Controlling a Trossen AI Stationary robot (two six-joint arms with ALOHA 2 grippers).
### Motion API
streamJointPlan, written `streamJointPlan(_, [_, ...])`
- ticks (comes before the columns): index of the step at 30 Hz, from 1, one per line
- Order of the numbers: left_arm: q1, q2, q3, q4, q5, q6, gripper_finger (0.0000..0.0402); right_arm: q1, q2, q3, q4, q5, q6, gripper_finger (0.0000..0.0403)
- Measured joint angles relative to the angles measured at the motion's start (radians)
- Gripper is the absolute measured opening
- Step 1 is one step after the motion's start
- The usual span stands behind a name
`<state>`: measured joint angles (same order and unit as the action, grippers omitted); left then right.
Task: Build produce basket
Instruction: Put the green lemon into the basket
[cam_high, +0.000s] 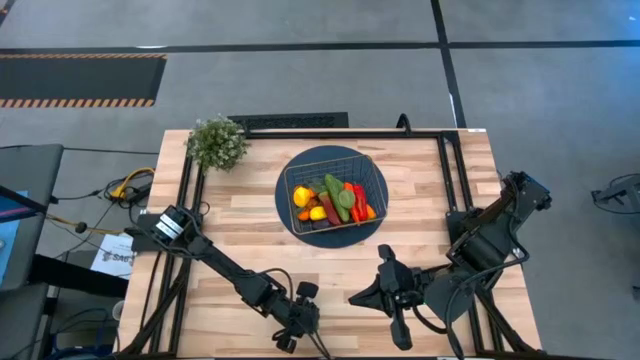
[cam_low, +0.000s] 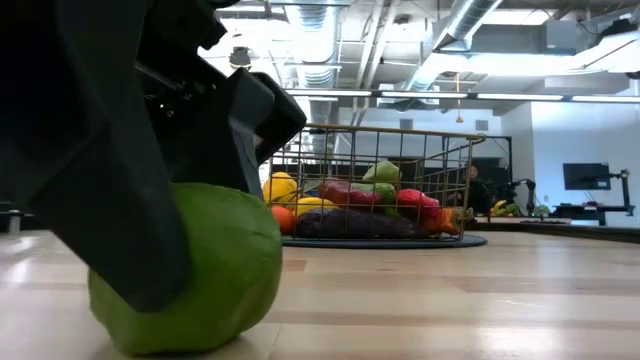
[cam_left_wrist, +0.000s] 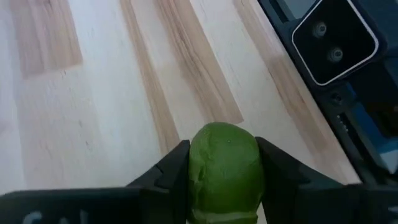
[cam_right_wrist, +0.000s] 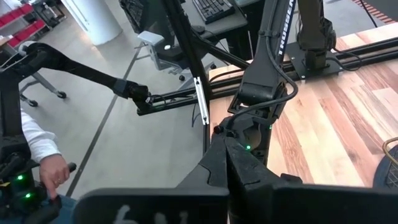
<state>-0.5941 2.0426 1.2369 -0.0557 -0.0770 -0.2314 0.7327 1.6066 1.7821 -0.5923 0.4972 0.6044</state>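
Lime (cam_left_wrist: 224, 171), round and dimpled, sits clamped in left gripper (cam_left_wrist: 222, 177) jaws; right gripper (cam_right_wrist: 225, 163) jaws closed.

The high view looks straight down on the whole table (cam_high: 420, 180), with the basket (cam_high: 335, 190) mid-frame and the left gripper (cam_high: 292, 335) low at the near edge. The low view sits at tabletop level, so close to that gripper's jaws that they and the lime (cam_low: 200, 270) between them fill its foreground; the basket stands beyond. The left wrist view looks down past its jaws at the same lime, while the right wrist view faces across the table's edge toward the room.
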Motion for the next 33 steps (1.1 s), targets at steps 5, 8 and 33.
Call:
streamJointPlan(5, [0.039,-0.045,0.004,-0.064,0.069,-0.084,0.0116,0.0,0.0,0.0,0.001,0.0,0.0,0.0001])
streamJointPlan(8, [0.075,-0.122,0.048,-0.188,0.02,-0.08,0.0116,0.0,0.0,0.0,0.001,0.0,-0.003,0.0001])
streamJointPlan(33, [0.58,-0.283,0.146,-0.544,-0.279,-0.059,0.0116,-0.062,-0.009,0.001,0.008,0.002,-0.109,0.0001])
